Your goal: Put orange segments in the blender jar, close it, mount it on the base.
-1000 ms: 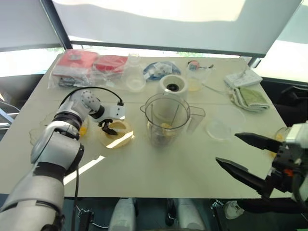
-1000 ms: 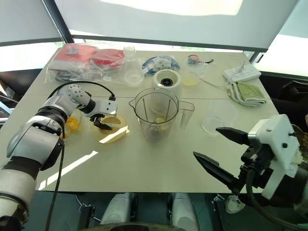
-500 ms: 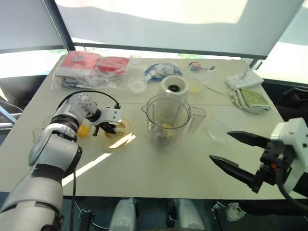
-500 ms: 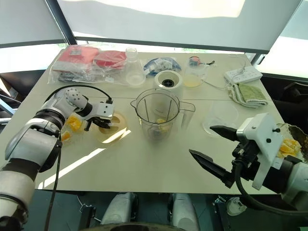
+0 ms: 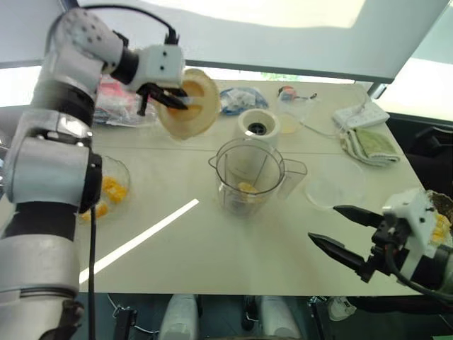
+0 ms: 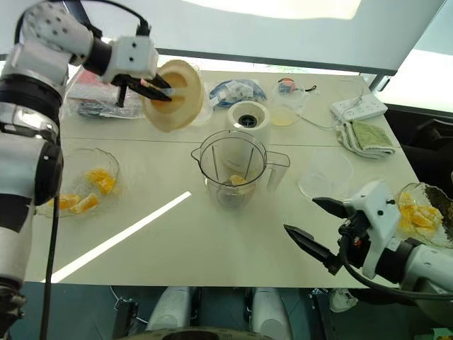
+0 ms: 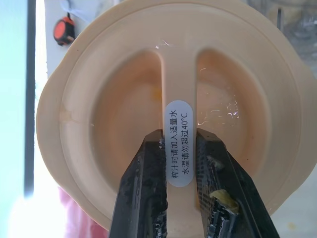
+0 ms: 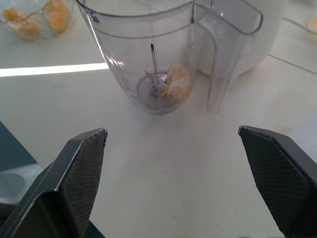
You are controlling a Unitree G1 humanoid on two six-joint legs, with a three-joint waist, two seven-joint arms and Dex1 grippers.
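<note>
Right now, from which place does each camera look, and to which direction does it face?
Left and right eye views: on the head, facing forward and down over the table; both arms show.
Left wrist view: on the left wrist, looking along the left hand, shut on the pale yellow lid.
Right wrist view: on the right wrist, between the open right hand fingers, toward the blender jar.
Shared: eye and right wrist views show the jar.

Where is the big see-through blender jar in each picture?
Left eye view: the blender jar stands mid-table, in front of the white base.
Right eye view: mid-table too, before the same base.
Left wrist view: I can't find it there.
Right wrist view: ahead of the open right gripper, orange segments inside.
Shared landmark: the base.
</note>
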